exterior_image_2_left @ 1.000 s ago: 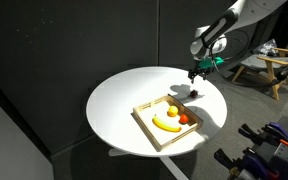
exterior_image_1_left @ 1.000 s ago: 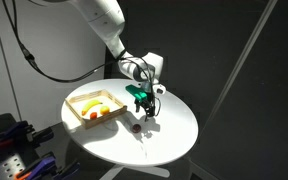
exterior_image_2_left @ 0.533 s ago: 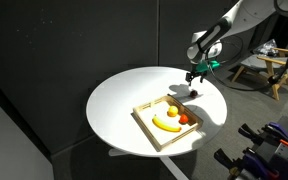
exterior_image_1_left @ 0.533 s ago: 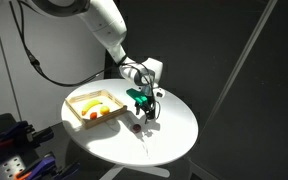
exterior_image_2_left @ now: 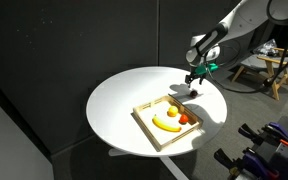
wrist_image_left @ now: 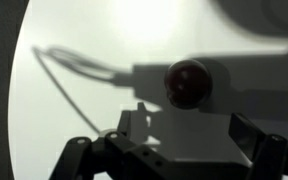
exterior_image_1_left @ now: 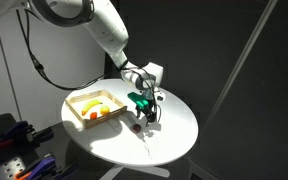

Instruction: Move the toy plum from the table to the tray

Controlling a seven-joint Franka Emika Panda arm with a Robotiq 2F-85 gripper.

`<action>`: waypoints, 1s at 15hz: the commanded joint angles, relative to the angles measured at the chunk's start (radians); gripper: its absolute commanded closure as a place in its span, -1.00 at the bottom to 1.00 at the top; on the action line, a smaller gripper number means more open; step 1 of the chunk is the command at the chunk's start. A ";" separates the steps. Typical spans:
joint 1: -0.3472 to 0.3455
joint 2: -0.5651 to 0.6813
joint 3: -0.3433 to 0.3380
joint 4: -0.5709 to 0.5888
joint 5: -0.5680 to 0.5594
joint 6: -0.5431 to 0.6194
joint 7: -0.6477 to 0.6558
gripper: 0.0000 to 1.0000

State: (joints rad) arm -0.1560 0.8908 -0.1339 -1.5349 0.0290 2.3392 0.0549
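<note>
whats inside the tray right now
The tray holds a yellow banana toy and an orange-red toy fruit. The toy plum is not inside; it lies on the table by the gripper. The floor under the toys is bare.

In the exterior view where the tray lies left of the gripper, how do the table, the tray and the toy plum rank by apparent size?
Largest to smallest:
1. table
2. tray
3. toy plum
The gaps are plain, so camera nearness changes nothing.

— What sort of place is this?
— Looks like a lab: black curtains [exterior_image_2_left: 44,50] close off the round white tabletop [exterior_image_1_left: 169,135], a thick cable [exterior_image_1_left: 32,55] loops down a bare white wall [exterior_image_1_left: 4,80], and dark gear [exterior_image_1_left: 9,140] sits beside it
</note>
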 commanded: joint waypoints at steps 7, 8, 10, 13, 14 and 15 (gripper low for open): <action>-0.027 0.075 0.016 0.087 0.002 -0.025 -0.024 -1.00; -0.025 0.075 0.016 0.080 0.001 -0.018 -0.024 -1.00; -0.025 0.077 0.017 0.075 0.000 -0.017 -0.028 -1.00; -0.024 0.086 0.017 0.075 -0.001 -0.017 -0.028 -1.00; -0.024 0.089 0.017 0.077 -0.001 -0.019 -0.028 -1.00; -0.025 0.092 0.017 0.078 -0.001 -0.020 -0.028 -1.00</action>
State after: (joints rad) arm -0.1621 0.9665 -0.1310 -1.4883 0.0290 2.3391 0.0525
